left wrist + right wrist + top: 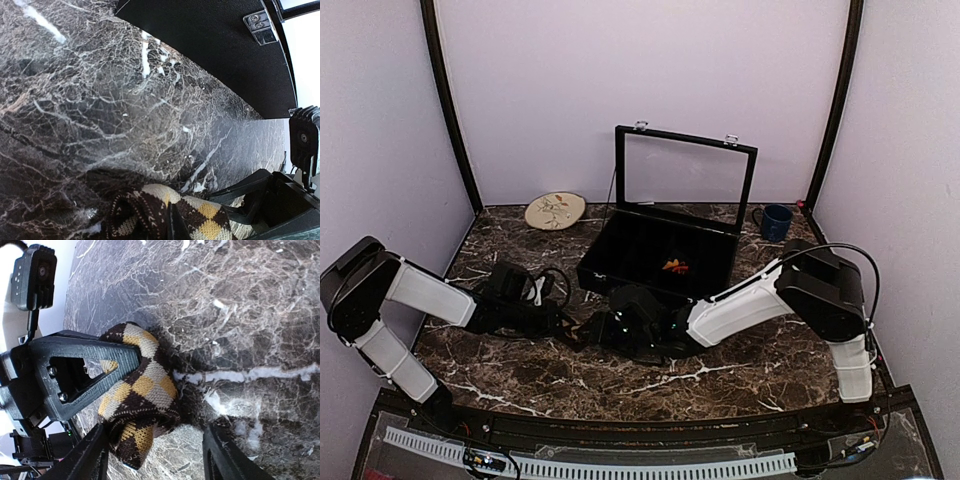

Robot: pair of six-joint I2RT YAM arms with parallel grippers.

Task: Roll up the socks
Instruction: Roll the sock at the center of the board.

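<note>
Right wrist view: tan-brown sock [142,390] is lying bunched on the marble table [260,305], its long axis running up and down the frame.
Left gripper [125,362]: pinching shut on that sock.
Right gripper [155,440]: fingers standing apart, straddling the sock's lower end.
Top view: hiding the sock under both grippers, but showing one black case [650,255] holding one orange-red thing [674,266] (too small to name), one plate [555,210], one mug [775,222].

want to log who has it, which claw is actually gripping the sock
The left claw: it is clamped shut on the tan-brown argyle sock. The right claw stands open, its fingers spread either side of the sock.
</note>
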